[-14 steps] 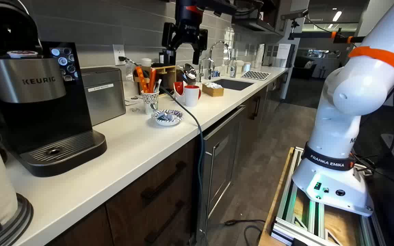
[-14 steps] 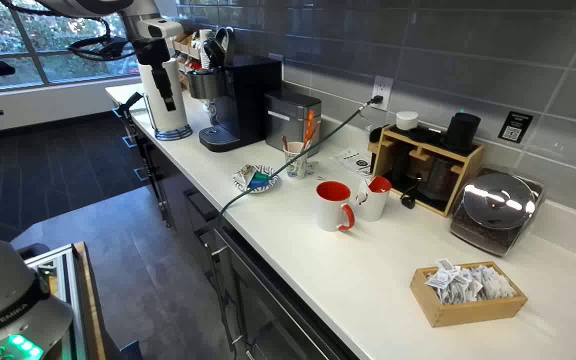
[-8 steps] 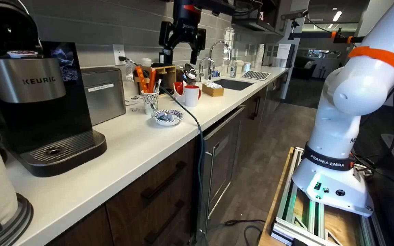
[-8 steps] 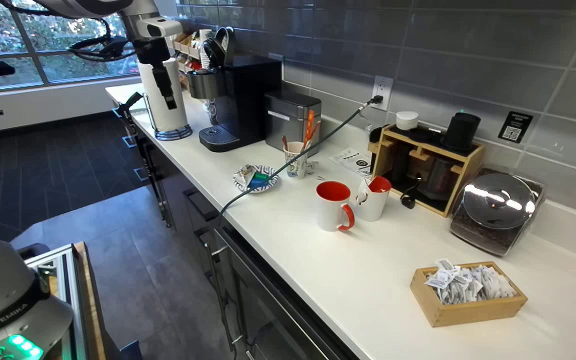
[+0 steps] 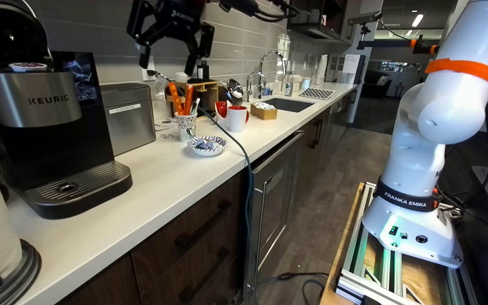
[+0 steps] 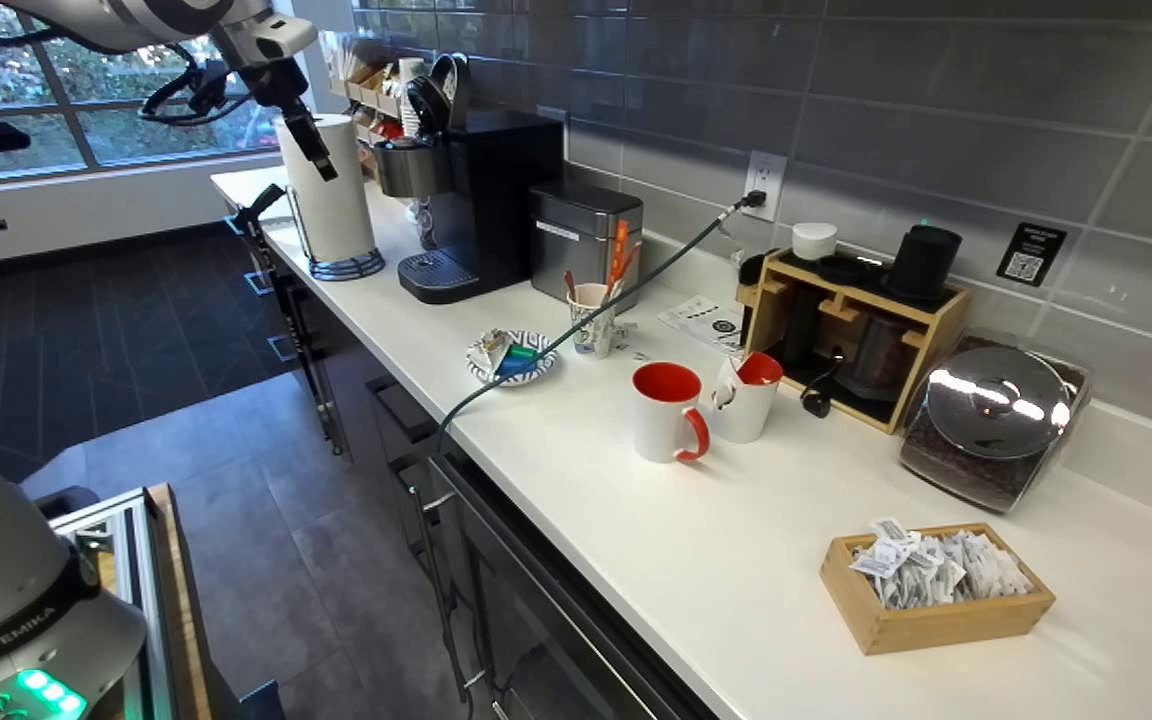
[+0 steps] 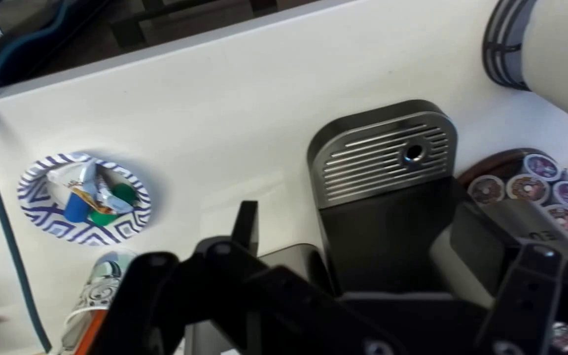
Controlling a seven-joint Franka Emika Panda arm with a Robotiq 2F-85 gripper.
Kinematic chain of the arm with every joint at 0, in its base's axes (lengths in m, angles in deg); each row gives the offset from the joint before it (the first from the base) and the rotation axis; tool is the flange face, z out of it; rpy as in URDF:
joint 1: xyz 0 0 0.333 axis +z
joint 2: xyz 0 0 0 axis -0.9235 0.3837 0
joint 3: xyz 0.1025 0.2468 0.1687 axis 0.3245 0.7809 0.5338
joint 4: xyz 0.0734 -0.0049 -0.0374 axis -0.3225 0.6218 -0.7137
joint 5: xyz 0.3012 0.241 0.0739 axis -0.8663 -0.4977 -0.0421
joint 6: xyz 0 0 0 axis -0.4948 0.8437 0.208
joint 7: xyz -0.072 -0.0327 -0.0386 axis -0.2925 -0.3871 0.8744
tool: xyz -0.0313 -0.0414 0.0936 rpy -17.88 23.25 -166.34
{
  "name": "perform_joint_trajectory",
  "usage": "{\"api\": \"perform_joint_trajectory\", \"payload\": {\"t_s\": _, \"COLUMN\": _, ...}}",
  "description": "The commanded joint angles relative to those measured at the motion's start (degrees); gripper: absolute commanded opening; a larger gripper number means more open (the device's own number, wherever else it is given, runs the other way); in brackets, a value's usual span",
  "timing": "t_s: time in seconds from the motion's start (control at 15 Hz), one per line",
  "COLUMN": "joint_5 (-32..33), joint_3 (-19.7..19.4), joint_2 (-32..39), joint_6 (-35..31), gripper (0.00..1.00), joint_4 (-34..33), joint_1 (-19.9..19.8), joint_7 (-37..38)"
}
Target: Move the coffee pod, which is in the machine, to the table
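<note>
The machine is a black coffee maker with a silver band and its lid raised. The coffee pod sits in its top, label up. In an exterior view the machine also shows, but the pod does not. In the wrist view the machine's drip tray is below the jaws; I cannot surely tell the pod there. My gripper is open and empty, raised above the table and apart from the machine. Its fingers are spread wide in the wrist view, and it also shows in an exterior view.
A silver box stands beside the machine. A cup of orange sticks, a patterned bowl and a cable are along the counter. A paper towel roll and a tray of pods flank the machine.
My gripper has risen, tilted and come nearer the camera on the machine's side of that exterior view. It stays open. The pod and the machine have not moved. The machine's screen picture changed earlier.
</note>
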Motion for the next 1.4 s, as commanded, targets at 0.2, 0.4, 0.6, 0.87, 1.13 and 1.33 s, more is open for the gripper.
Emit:
{"api": "perform_joint_trajectory", "payload": {"t_s": 0.2, "joint_5": 15.1, "joint_3": 2.6, "joint_2": 12.8, "joint_6": 4.6, "gripper": 1.0, "joint_4": -15.8, "joint_1": 5.3, "joint_7": 4.6}}
{"api": "perform_joint_trajectory", "payload": {"t_s": 0.4, "joint_5": 14.0, "joint_3": 0.3, "joint_2": 11.2, "joint_6": 2.7, "gripper": 1.0, "joint_4": -13.7, "joint_1": 7.2, "joint_7": 4.8}}
{"api": "perform_joint_trajectory", "payload": {"t_s": 0.6, "joint_5": 14.3, "joint_3": 0.0, "joint_2": 12.5, "joint_6": 3.0, "gripper": 1.0, "joint_4": -15.0, "joint_1": 7.5, "joint_7": 4.5}}
{"api": "perform_joint_trajectory", "payload": {"t_s": 0.87, "joint_5": 20.6, "joint_3": -1.0, "joint_2": 18.4, "joint_6": -0.4, "gripper": 1.0, "joint_4": -20.6, "joint_1": 10.9, "joint_7": 5.4}}
{"api": "perform_joint_trajectory", "payload": {"t_s": 1.13, "joint_5": 28.4, "joint_3": -3.1, "joint_2": 26.3, "joint_6": 3.2, "gripper": 1.0, "joint_4": -29.9, "joint_1": 16.0, "joint_7": 5.2}}
{"api": "perform_joint_trajectory", "payload": {"t_s": 1.33, "joint_5": 32.0, "joint_3": -6.6, "joint_2": 32.8, "joint_6": 8.1, "gripper": 1.0, "joint_4": -38.4, "joint_1": 20.6, "joint_7": 3.9}}
